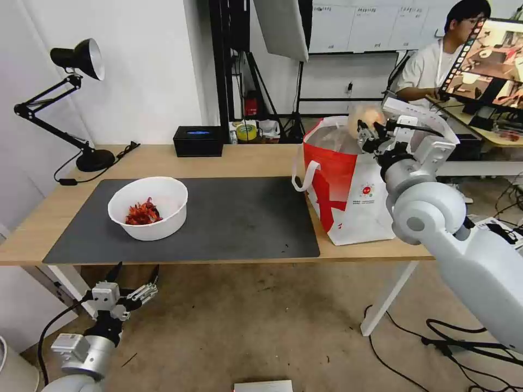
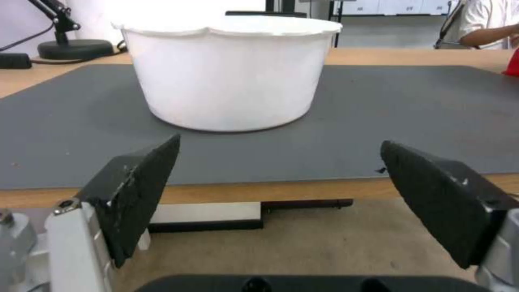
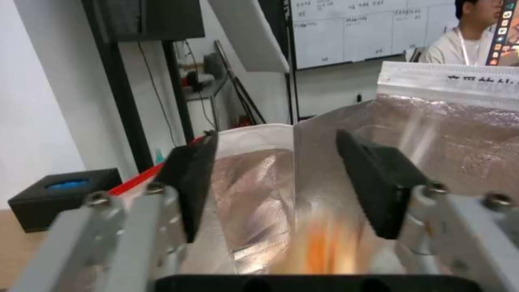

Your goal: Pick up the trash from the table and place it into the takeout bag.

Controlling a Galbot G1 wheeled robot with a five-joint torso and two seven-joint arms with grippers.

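The left pincer [image 1: 134,275] hangs below the counter's [image 1: 163,158] near edge, its fingers spread wide and holding nothing. Just beyond it, the white bowl [image 1: 148,207] with red scraps sits upright on the dark grey mat [image 1: 234,218]. Farther right, the red-and-white takeout bag [image 1: 348,190] stands on the counter's right end. The right pincer [image 1: 366,132] is above the bag's open mouth, fingers parted, with a blurred beige lump [image 1: 364,115] just beside them; whether they touch cannot be told.
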